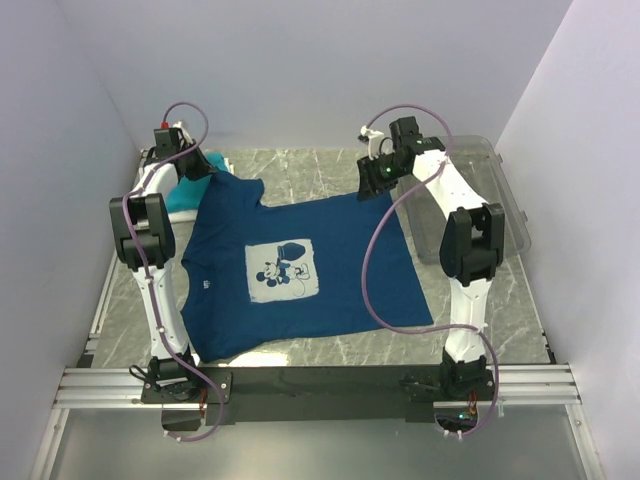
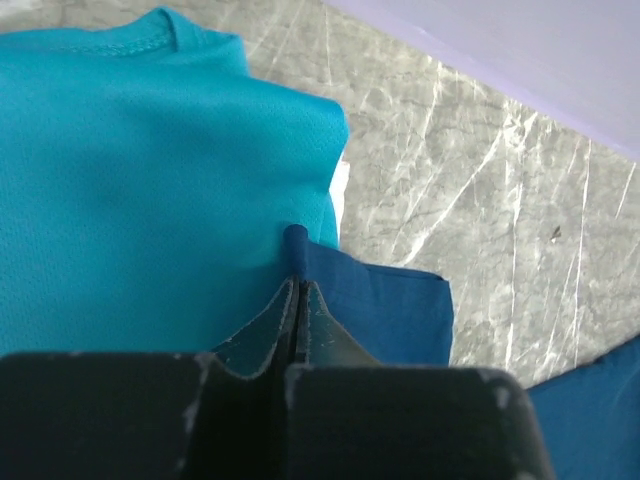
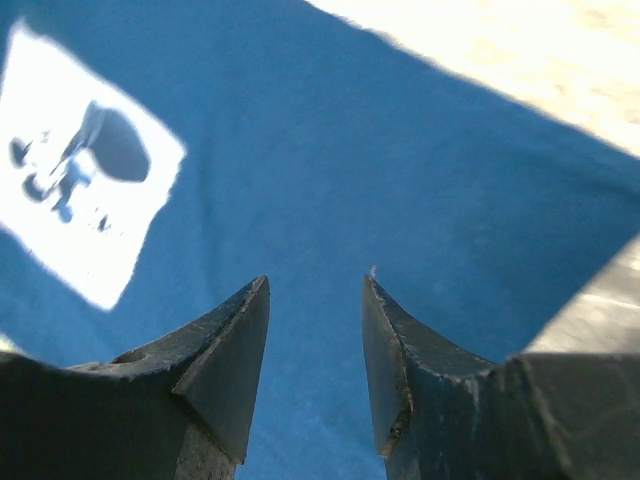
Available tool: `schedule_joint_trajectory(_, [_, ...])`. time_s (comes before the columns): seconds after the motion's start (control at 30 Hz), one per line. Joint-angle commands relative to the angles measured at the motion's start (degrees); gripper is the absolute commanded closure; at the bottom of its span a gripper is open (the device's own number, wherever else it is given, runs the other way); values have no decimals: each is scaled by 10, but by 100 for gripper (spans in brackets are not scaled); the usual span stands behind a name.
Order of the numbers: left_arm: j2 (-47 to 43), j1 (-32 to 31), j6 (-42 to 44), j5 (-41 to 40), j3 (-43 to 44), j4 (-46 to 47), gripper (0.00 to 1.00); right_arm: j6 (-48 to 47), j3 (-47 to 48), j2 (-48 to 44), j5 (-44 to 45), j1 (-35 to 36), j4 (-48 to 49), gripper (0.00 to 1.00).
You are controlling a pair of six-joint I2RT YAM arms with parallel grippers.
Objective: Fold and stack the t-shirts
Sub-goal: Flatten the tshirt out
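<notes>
The navy tee (image 1: 330, 290) lies spread flat, print up, on the desk (image 1: 350, 352), filling the space between the two arms. Its long axis runs left to right. The straight hem forms the right edge, and the collar seems to point left, though the left arm (image 1: 150, 250) hides a little of that end. The pale print (image 1: 283, 270) sits mid-chest. Laid out like this, it looks ready for a first fold.

At the far right corner the right jaws stand apart over the cloth with nothing between them, released. From the pose, I judge they are lined up to take the hem corner. At the far left corner the left jaws are clenched on a small pinched fold of navy cloth, apparently the sleeve, right beside the teal tee (image 2: 150, 180). Once both far corners are held, the arms could lift that edge together and bring it over along the long axis.

The teal tee lies folded in the far left corner with a sliver of white tee (image 2: 341, 185) under its edge. That is probably the stack the navy one will join. On the far right, the bin (image 1: 500, 210) sits clear of the cloth.
</notes>
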Motion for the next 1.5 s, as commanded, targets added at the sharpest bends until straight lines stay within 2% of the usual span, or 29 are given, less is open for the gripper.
schedule_joint_trajectory(0.0, [-51, 0, 24, 20, -33, 59, 99, 60, 50, 26, 83, -3, 35, 51])
schedule_joint_trajectory(0.13, [-113, -1, 36, 11, -84, 91, 99, 43, 98, 56, 141, 2, 33, 51])
schedule_joint_trajectory(0.27, [-151, 1, 44, 5, -134, 110, 99, 11, 124, 84, 235, 13, 40, 51])
schedule_joint_trajectory(0.5, [-185, 7, 48, 6, -171, 136, 100, -42, 152, 121, 302, 17, 63, 51])
schedule_joint_trajectory(0.6, [-184, 7, 50, 11, -165, 130, 100, -62, 186, 148, 314, 18, 53, 51])
schedule_joint_trajectory(1.03, [-182, 6, 47, 19, -169, 133, 100, -155, 188, 195, 372, 27, 60, 55])
schedule_joint_trajectory(1.47, [-189, 5, 42, 24, -188, 140, 99, -202, 218, 240, 429, 39, 80, 52])
